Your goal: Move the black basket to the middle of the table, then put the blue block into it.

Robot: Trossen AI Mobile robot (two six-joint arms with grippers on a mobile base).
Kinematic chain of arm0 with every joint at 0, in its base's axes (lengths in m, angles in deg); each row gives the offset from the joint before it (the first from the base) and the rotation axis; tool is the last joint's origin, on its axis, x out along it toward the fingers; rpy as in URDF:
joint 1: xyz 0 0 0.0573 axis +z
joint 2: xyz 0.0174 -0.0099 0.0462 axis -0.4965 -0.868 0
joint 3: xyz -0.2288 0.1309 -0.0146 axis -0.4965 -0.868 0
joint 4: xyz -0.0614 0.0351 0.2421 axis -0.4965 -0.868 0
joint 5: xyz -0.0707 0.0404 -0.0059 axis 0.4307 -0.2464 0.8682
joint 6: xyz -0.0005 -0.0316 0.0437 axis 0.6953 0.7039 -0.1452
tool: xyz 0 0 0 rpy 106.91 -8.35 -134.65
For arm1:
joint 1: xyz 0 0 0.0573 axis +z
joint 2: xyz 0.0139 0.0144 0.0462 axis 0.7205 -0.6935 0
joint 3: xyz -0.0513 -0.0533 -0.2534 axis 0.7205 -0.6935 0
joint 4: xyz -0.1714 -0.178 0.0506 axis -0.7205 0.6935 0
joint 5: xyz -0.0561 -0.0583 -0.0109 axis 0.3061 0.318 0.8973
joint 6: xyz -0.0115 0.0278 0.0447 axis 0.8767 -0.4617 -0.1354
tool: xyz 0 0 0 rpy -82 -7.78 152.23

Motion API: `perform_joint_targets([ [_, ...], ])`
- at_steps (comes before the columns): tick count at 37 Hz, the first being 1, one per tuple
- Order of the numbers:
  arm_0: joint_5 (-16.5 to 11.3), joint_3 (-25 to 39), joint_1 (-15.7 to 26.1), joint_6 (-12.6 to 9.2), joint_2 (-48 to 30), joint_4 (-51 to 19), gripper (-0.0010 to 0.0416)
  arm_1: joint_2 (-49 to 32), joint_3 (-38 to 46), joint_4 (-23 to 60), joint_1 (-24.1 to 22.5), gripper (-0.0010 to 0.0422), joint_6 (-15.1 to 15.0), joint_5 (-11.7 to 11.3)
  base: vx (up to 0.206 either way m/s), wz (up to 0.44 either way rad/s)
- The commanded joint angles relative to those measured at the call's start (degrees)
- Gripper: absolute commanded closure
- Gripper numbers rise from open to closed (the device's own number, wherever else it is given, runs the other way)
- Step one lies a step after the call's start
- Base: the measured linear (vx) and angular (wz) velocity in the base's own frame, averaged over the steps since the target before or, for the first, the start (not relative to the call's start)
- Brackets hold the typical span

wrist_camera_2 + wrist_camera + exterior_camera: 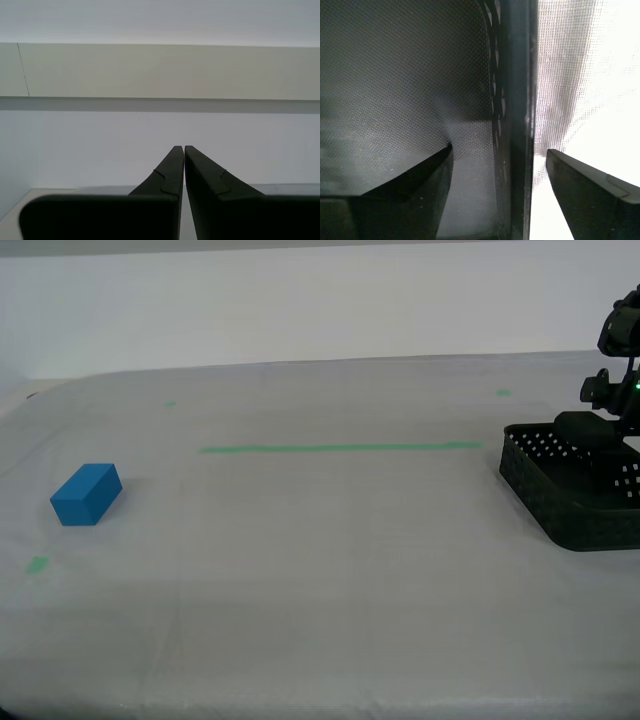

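Fingers of my first gripper sit apart on 2 sides of the black basket wall at the exterior view's right, ready to drag it, the blue block waits lower left on the table, and my second gripper is closed, empty.

Black basket: squarish, low walls pierced by rows of small holes, rounded corners; upright at the exterior view's right edge, partly cut off by the frame. In the first wrist view one wall stands edge-on beside the finely textured floor. Blue block: solid bright blue cuboid lying flat, turned slightly askew, near the exterior view's left edge, well apart from the basket. Surface: pale grey-white, bearing a thin green tape line between the two.
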Motion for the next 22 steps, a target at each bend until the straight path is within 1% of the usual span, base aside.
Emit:
perform_joint_targets([
  [1, 0.1, 0.0, 0.0, -0.3, -0.1, 0.3, 0.0182, 0.0, 0.0, -0.3, 0.0, 0.0412, -0.1, 0.0, 0.0, 0.0],
  [14, 0.1, 0.0, 0.0, -0.3, -0.1, 0.5, 0.029, 0.0, 0.0, -0.3, 0.0, 0.0412, -0.1, 0.0, 0.0, 0.0],
  [22, 0.0, 0.0, 0.0, -0.3, -0.1, 0.6, 0.0338, 0.0, 0.0, -0.3, 0.0, 0.0412, -0.1, 0.0, 0.0, 0.0],
])
